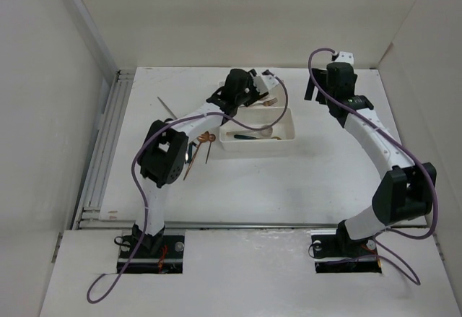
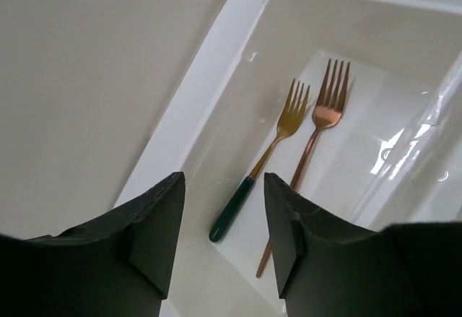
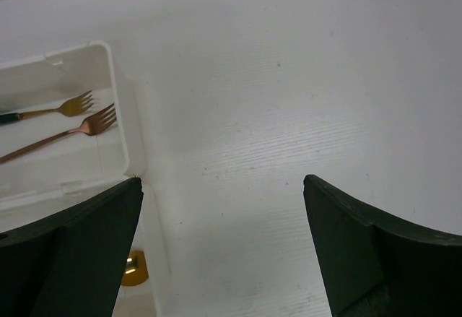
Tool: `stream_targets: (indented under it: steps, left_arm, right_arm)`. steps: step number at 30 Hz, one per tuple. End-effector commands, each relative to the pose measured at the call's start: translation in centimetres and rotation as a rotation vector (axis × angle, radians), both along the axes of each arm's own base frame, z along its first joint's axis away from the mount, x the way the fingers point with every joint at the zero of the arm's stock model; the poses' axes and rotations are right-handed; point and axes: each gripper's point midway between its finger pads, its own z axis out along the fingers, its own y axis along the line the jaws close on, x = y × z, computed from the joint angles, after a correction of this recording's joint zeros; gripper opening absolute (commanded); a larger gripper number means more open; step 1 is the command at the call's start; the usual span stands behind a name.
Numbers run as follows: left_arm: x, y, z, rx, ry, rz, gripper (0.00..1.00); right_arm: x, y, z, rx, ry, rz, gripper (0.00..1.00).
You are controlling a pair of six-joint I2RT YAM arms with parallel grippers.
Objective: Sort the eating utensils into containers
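White bench (image 1: 325, 187), sorting: left tool (image 2: 224, 187) spread empty above far bin (image 2: 216, 86), where two forks (image 2: 328, 107) lie together by type; right tool (image 3: 224, 181) gapes idle over bench; loose utensils (image 1: 206, 140) unsorted

The top view looks down over the whole surface (image 1: 325, 180) from high at its near side, while the left wrist view peers closely down at one white bin (image 2: 206, 71) and the right one mostly at bare bench.

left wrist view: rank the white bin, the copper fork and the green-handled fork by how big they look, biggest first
1. white bin, running out of the frame
2. copper fork, the longer utensil
3. green-handled fork, somewhat shorter; the two lie side by side in the bin, so nearness hardly skews this
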Motion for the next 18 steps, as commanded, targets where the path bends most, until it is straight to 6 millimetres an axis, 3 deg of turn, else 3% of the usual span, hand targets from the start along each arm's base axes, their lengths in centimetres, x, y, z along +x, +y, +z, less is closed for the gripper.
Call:
stream_targets:
  steps: [1, 2, 3, 5, 8, 9, 10, 11, 13, 16, 18]
  left_arm:
    - [1.3, 3.4, 9.7, -0.174, -0.093, 0.205, 0.46]
    - [1.9, 4.6, 12.6, -0.227, -0.105, 0.254, 0.46]
    - [2.1, 7.8, 12.5, -0.274, -0.009, 0.371, 0.46]
    - [1.8, 11.1, 12.5, -0.312, 0.102, 0.468, 0.46]
    - [-1.5, 17.7, 7.6, -0.317, 0.389, 0.637, 0.38]
    - [-3.8, 19.4, 2.8, -0.268, 0.521, 0.68, 0.36]
    - [-6.2, 20.4, 1.2, -0.266, 0.617, 0.683, 0.35]
    - [-7.4, 22.1, -0.7, -0.28, 0.678, 0.729, 0.34]
    - [-11.3, 22.9, -5.5, -0.253, 0.807, 0.756, 0.32]
    - [-13.8, 23.1, -8.6, -0.262, 0.899, 0.778, 0.32]
    - [-14.0, 22.8, -9.2, -0.278, 0.91, 0.768, 0.32]
  right_arm:
    - [0.0, 0.1, 2.9, 0.025, -0.089, 0.014, 0.97]
    - [0.0, 0.1, 2.9, 0.035, -0.09, 0.009, 0.97]
    - [-0.1, 0.3, 3.3, 0.042, -0.098, 0.02, 0.97]
    - [-0.2, 0.4, 2.9, 0.059, -0.092, 0.011, 0.97]
    - [-0.6, 0.9, 2.4, 0.074, -0.082, 0.024, 0.97]
    - [-0.7, 1.5, 2.4, 0.083, -0.083, 0.03, 0.97]
    - [-0.7, 1.5, 2.4, 0.084, -0.083, 0.03, 0.97]
    - [-0.9, 2.0, 2.0, 0.082, -0.074, 0.043, 0.97]
    - [-1.1, 3.2, 1.2, 0.091, -0.046, 0.067, 0.97]
    - [-1.2, 4.2, 1.6, 0.084, -0.036, 0.085, 0.97]
    - [-1.3, 4.5, 2.1, 0.08, -0.041, 0.086, 0.97]
